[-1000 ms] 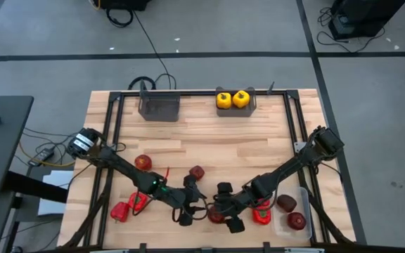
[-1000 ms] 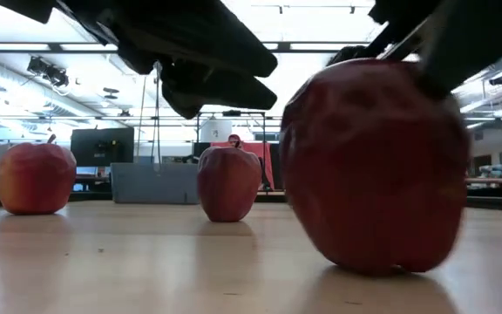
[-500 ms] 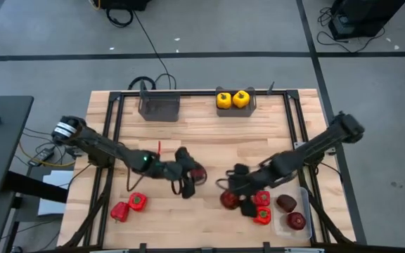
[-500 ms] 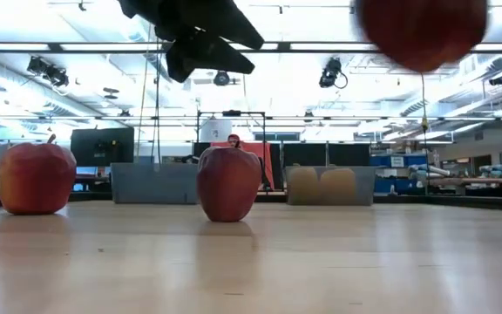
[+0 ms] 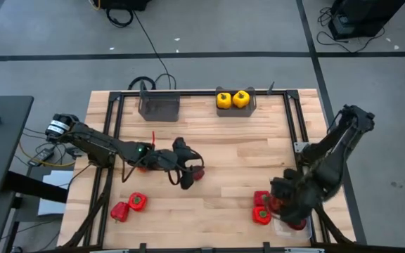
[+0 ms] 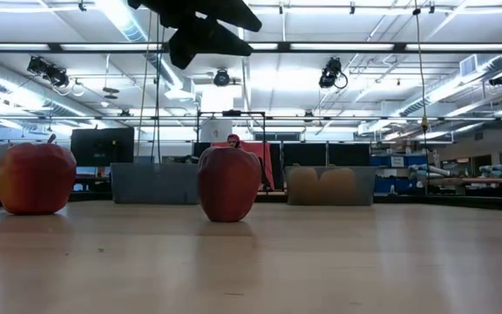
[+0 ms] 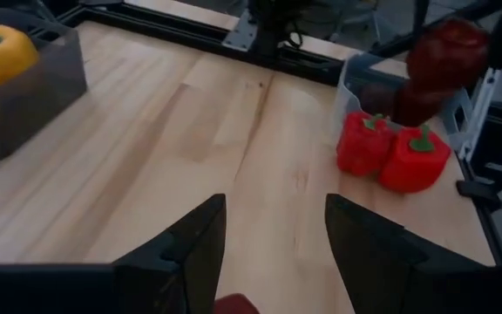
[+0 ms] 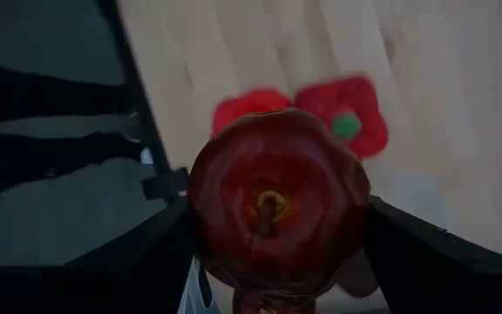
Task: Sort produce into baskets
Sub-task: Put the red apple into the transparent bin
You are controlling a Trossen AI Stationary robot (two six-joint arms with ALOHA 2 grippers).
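Observation:
My right gripper [image 5: 287, 199] is shut on a dark red apple [image 8: 275, 209] and hangs over the clear tray [image 7: 356, 83] at the table's near right corner. Two red bell peppers [image 7: 390, 150] lie beside the tray. My left gripper [image 7: 273, 235] is open and hovers in mid-table above a second apple [image 5: 198, 172]. That apple stands on the wood, as does a third apple [image 6: 37, 177] farther left under the left arm. Two yellow peppers [image 5: 232, 99] sit in the far grey bin. Another grey bin [image 5: 159, 107] stands to its left. My right gripper pinches the apple by two opposite sides [image 8: 207, 218] between its two fingers [image 8: 425, 253]. The fingers come steeply from above. The apple's stem dimple [image 8: 268, 205] faces up toward the wrist. The apple is lifted clear, above the tray.
Two more red peppers [image 5: 129, 205] lie near the front left corner. A black frame [image 5: 114, 133] runs along the table's sides and back. Bare wood spans the middle between the arms.
My right gripper has lifted the apple off the table near the front middle. It carried the apple up and toward the right edge, turning as it went, until it stood over the tray. My left gripper has risen and moved toward the far edge, now standing above the middle apple.

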